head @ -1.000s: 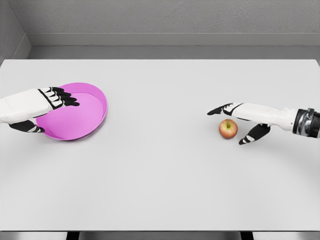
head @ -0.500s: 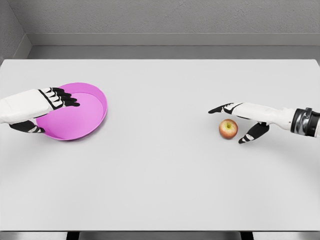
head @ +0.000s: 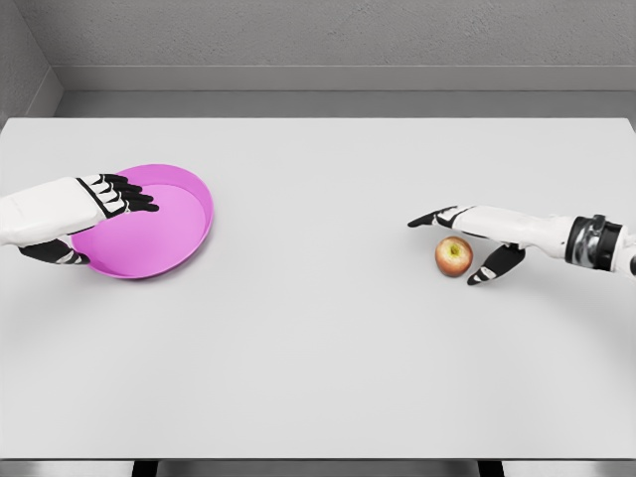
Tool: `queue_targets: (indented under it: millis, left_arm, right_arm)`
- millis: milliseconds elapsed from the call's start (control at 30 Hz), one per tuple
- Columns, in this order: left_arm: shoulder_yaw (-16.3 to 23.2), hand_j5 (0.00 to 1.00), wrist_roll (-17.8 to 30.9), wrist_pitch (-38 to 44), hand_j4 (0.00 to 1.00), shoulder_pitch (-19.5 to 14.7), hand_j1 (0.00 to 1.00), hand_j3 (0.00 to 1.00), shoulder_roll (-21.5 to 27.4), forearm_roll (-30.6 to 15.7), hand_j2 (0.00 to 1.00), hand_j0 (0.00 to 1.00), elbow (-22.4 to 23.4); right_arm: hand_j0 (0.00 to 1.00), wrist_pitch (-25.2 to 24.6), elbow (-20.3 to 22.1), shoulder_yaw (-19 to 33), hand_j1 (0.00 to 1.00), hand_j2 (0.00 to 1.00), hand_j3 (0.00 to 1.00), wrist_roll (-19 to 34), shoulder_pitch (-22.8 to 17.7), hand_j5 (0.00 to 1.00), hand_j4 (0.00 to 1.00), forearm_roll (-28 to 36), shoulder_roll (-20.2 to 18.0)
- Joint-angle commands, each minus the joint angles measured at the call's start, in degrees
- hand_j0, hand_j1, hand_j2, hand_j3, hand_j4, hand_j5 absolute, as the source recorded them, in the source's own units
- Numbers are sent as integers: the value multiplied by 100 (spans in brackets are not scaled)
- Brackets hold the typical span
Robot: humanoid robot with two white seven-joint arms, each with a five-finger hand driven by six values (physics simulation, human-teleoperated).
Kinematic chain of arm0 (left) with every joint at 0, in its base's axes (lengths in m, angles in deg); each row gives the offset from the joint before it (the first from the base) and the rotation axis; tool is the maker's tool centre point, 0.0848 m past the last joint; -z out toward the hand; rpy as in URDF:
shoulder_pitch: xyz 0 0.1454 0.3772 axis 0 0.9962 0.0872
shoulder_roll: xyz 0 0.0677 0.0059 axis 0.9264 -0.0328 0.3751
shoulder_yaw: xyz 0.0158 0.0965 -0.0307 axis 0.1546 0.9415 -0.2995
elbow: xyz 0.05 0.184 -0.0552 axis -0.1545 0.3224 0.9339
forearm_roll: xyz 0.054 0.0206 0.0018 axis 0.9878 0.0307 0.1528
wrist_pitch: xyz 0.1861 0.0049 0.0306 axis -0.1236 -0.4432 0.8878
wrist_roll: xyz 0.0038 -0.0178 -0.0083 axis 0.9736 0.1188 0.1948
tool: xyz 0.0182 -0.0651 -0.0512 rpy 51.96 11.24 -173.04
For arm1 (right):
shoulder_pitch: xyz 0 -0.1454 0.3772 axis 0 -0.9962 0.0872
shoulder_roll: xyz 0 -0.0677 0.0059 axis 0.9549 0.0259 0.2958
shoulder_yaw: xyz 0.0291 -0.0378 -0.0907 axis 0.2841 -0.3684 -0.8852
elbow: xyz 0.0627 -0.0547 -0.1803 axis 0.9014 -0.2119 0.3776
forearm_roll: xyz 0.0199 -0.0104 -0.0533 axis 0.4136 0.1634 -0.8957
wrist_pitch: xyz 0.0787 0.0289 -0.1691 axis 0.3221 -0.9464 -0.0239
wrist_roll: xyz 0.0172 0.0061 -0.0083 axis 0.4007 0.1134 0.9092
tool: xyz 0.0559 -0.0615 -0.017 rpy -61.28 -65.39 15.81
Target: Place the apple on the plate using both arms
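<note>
1. Apple count in the head view: one, resting on the white desk in its right half, well apart from the plate.
2. One plate is seen, bright magenta, round and shallow with a raised rim, placed on the left part of the desk; nothing is carried inside it.
3. Two hands are counted, each white with black finger segments, one entering from each side of the picture.
4. The apple is shown as small and round, red with a yellowish patch on its upper face, and a dark stem dimple is visible at the top.
5. The right hand is held open around the apple: the extended fingers are stretched above and beyond the fruit, pointing left, while the thumb is lowered just beside the apple's right side. Contact between thumb and apple cannot be told; no grasp is closed on it.
6. The left hand is laid over the near-left rim of the plate, with the fingers above the rim and the thumb below its outer edge. It appears to be open, not clasped on the plate's rim.
7. A grey wall is seen behind the far edge of the desk.
</note>
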Motion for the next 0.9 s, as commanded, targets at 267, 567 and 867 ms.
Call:
queue_targets:
  millis: [267,567,867]
  left_arm:
    - [-4,100,-3,4,100,9,100,100,7,-35,100,100,0]
    - [-4,100,-3,4,100,9,100,100,-37,-35,100,100,0]
    - [-4,100,-3,4,100,9,100,100,-37,-35,100,100,0]
  right_arm:
    - [91,-36,-6,3,91,91,91,-2,26,91,91,-22,55]
    - [77,0,2,12,77,77,77,-2,70,77,77,-30,46]
    - [62,114,2,12,62,62,62,-2,70,62,62,-30,90]
